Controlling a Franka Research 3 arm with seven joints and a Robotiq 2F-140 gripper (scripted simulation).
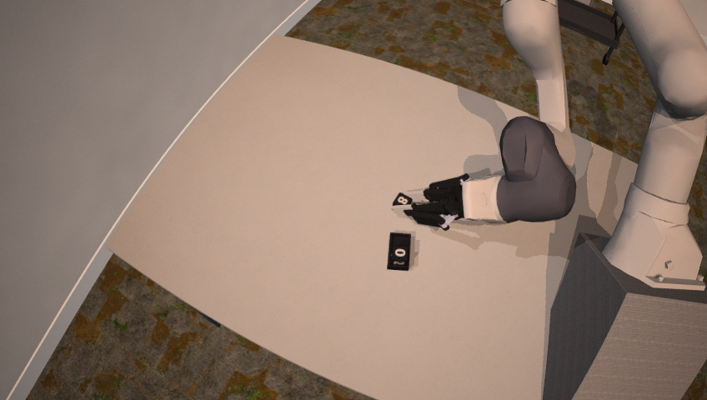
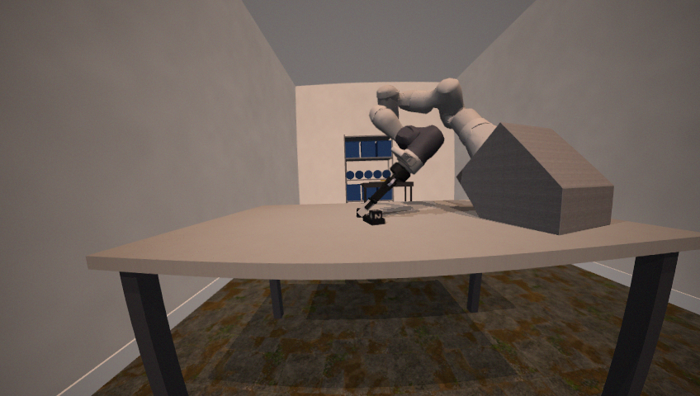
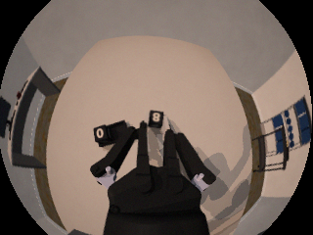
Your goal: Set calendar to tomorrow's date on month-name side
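Note:
The black calendar tray [image 1: 399,251] lies flat on the table. One black cube with a 0 on top [image 1: 399,253] stands in its near half, and the far half looks empty. The second cube [image 1: 402,200], with an 8 showing, is outside the tray, a short way behind it, low at the table top and somewhat tilted. My gripper [image 1: 408,207] reaches in at a slant and is shut on this cube at the fingertips. In the wrist view the 8 cube [image 3: 156,117] sits between the fingertips, and the tray [image 3: 108,132] lies to their left.
A large grey house-shaped block [image 2: 535,179] stands on the table's right side by the arm's base [image 1: 659,247]. Behind the table, a shelf with blue boxes [image 2: 368,167] stands at the back wall.

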